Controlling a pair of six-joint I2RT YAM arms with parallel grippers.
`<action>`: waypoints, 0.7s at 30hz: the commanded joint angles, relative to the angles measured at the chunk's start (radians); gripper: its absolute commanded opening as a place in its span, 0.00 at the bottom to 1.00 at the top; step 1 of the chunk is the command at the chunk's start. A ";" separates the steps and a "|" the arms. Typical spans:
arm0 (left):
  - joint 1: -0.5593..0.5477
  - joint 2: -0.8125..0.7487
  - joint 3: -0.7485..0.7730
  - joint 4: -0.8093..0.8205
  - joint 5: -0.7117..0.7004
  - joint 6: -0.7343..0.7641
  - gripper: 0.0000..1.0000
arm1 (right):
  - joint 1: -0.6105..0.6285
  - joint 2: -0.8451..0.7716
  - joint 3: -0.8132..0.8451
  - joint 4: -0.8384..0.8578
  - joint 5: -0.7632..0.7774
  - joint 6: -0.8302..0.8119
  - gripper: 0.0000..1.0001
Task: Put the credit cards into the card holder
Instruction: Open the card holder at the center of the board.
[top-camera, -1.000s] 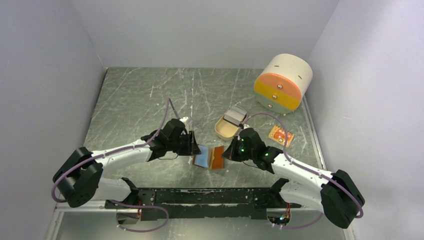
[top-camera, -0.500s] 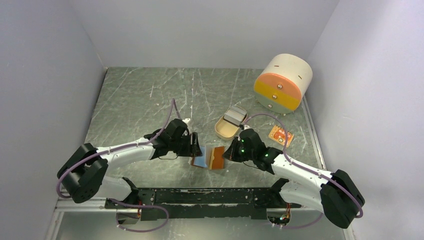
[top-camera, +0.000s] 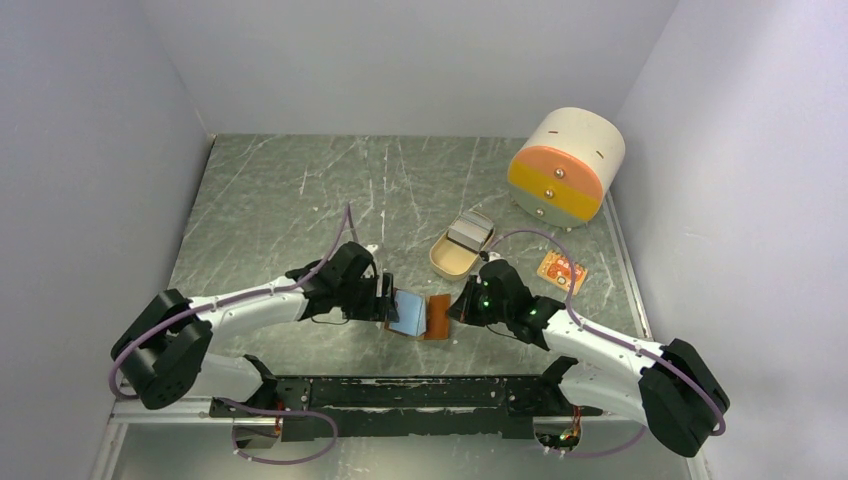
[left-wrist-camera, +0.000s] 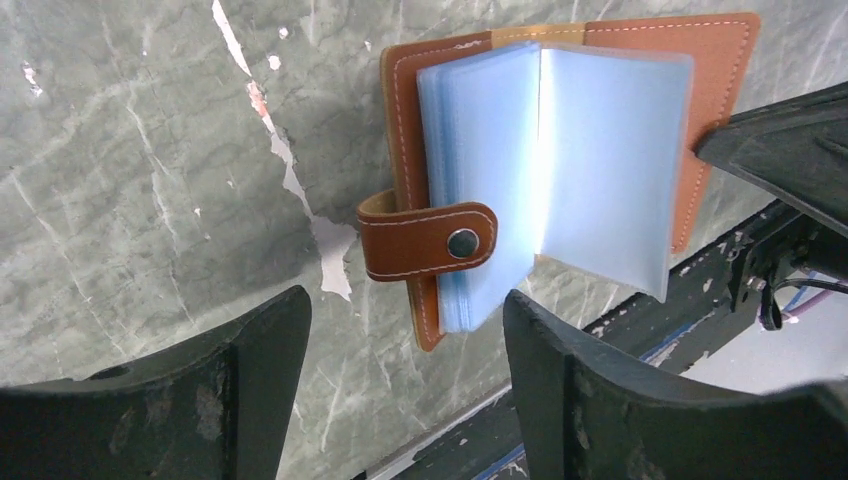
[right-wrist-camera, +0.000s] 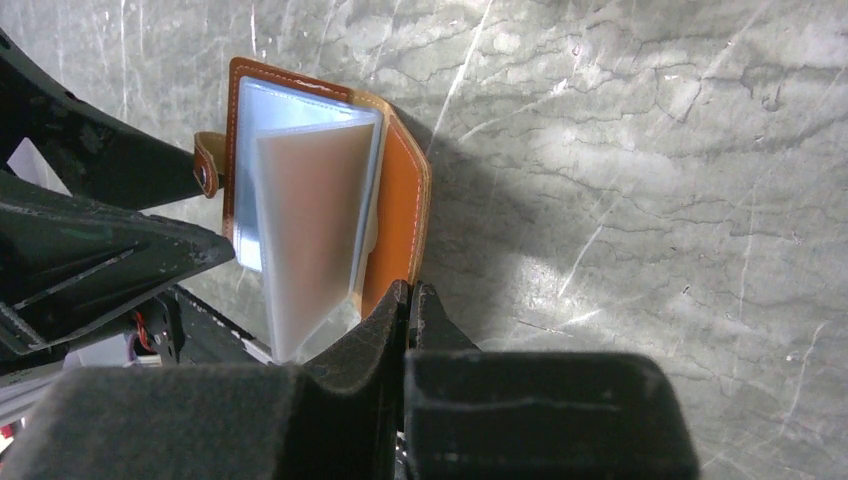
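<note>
The card holder (top-camera: 432, 316) lies open near the table's front edge: brown leather, a snap strap (left-wrist-camera: 430, 240) and light blue sleeves (left-wrist-camera: 600, 160). My right gripper (top-camera: 456, 308) is shut on the edge of its right flap (right-wrist-camera: 395, 225) and tilts that flap up. My left gripper (top-camera: 386, 300) is open, with its fingers (left-wrist-camera: 250, 345) either side of the strap edge and not touching it. The credit cards (top-camera: 468, 233) are a pale grey stack in the tan oval dish (top-camera: 446, 260) behind the holder.
A cream-and-orange drum-shaped drawer box (top-camera: 565, 165) stands at the back right. A small orange printed packet (top-camera: 561, 270) lies right of the dish. A black rail (top-camera: 400, 390) runs along the front edge between the arm bases.
The right gripper has kept the holder's right flap tilted up. The left gripper has moved slightly closer to the holder's left side.
</note>
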 joint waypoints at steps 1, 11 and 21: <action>0.001 -0.044 -0.035 0.050 0.029 -0.008 0.76 | 0.001 -0.001 -0.018 0.028 -0.002 -0.017 0.00; 0.000 0.068 -0.033 0.207 0.083 -0.004 0.75 | 0.001 -0.017 -0.029 0.035 0.002 -0.015 0.00; 0.001 0.091 -0.016 0.284 0.162 -0.017 0.17 | 0.000 -0.026 -0.024 0.022 0.008 -0.028 0.06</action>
